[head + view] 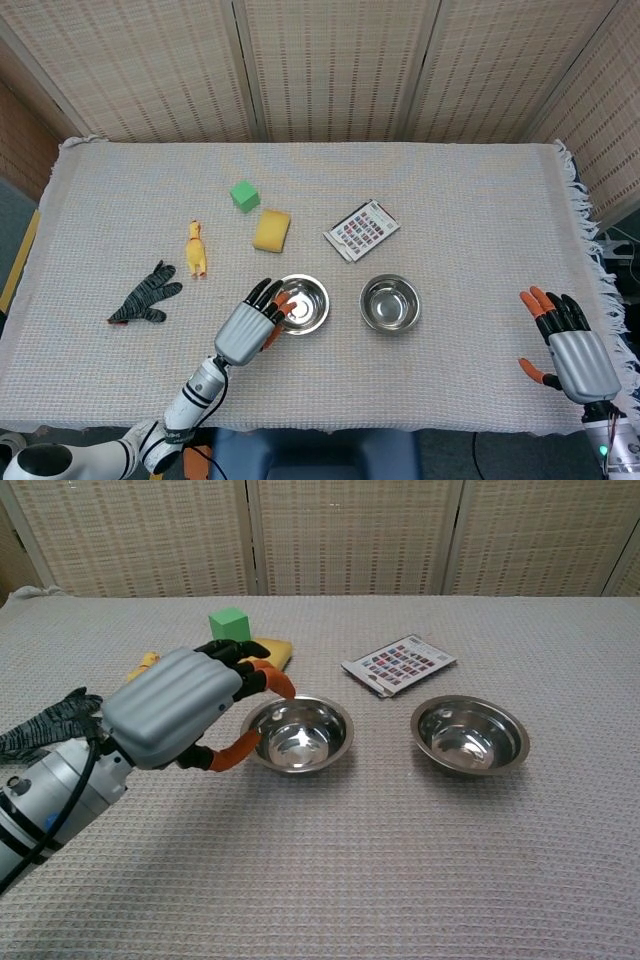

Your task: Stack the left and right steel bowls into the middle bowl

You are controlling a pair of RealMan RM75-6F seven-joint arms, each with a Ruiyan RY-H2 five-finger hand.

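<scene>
A steel bowl [303,303] [297,733] sits level on the cloth at mid-table; I cannot tell whether a second bowl is nested under it. My left hand [252,325] [185,705] hovers just left of its rim, fingers curved and apart, holding nothing; its fingertips [272,679] lie close to the rim. The right steel bowl [390,302] [469,733] stands alone, a short gap to the right. My right hand [568,350] hangs near the table's right front corner with fingers spread and nothing in it, seen only in the head view.
Behind the bowls lie a colour-chart card [361,230] [399,663], a yellow sponge [271,230] [270,648] and a green cube [244,195] [229,626]. A yellow rubber chicken [196,248] and a striped glove [145,295] [50,720] lie left of my left hand.
</scene>
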